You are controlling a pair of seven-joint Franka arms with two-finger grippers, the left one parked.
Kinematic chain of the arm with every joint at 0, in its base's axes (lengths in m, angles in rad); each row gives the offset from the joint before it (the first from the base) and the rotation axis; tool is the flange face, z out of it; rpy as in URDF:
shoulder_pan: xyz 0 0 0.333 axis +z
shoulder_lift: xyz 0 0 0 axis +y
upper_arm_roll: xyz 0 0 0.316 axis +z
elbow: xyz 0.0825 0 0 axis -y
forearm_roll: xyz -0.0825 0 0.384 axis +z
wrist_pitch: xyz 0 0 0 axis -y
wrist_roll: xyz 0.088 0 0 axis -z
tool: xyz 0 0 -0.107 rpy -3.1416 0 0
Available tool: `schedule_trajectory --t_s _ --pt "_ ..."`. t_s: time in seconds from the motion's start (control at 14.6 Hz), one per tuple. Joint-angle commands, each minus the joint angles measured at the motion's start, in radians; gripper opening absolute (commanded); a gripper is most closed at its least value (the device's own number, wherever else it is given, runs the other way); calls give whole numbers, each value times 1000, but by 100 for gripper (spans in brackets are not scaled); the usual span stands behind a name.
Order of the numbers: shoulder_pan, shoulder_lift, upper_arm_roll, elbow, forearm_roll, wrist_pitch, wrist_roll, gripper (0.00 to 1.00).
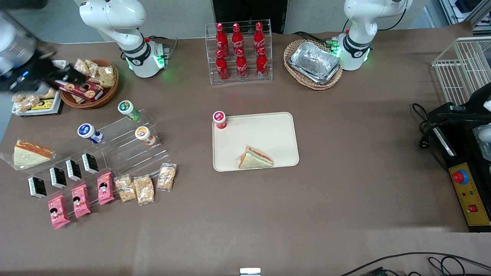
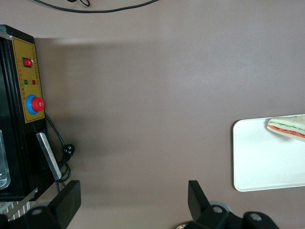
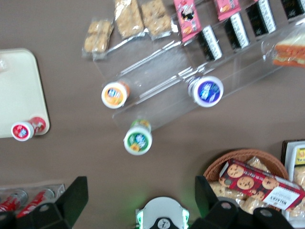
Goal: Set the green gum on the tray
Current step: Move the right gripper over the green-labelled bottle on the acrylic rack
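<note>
The green gum (image 1: 126, 108) stands on the top step of a clear acrylic riser, white lid with green label up. It also shows in the right wrist view (image 3: 138, 140). The beige tray (image 1: 268, 130) lies mid-table, well apart from the gum, and its corner shows in the right wrist view (image 3: 19, 86). A red-lidded bottle (image 1: 219, 119) and a wrapped sandwich (image 1: 255, 158) are on the tray. My gripper (image 1: 63, 74) hangs high over the snack basket, farther from the front camera than the gum. It is open and empty in the right wrist view (image 3: 140, 195).
An orange-lidded bottle (image 1: 142, 134) stands on a lower riser step, and a blue-lidded bottle (image 1: 87, 131) stands on the same step as the gum. A wicker snack basket (image 1: 109, 92), a white snack tray (image 1: 23, 109), a cola rack (image 1: 238, 51) and several snack packs (image 1: 134, 188) are nearby.
</note>
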Motion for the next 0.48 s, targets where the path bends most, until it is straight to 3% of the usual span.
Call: schedule_trajectory --t_s 0.0,0.41 --pt "4 -224 47 -249 -2 107 40 100" --pt "1 -204 37 -253 1 109 31 100"
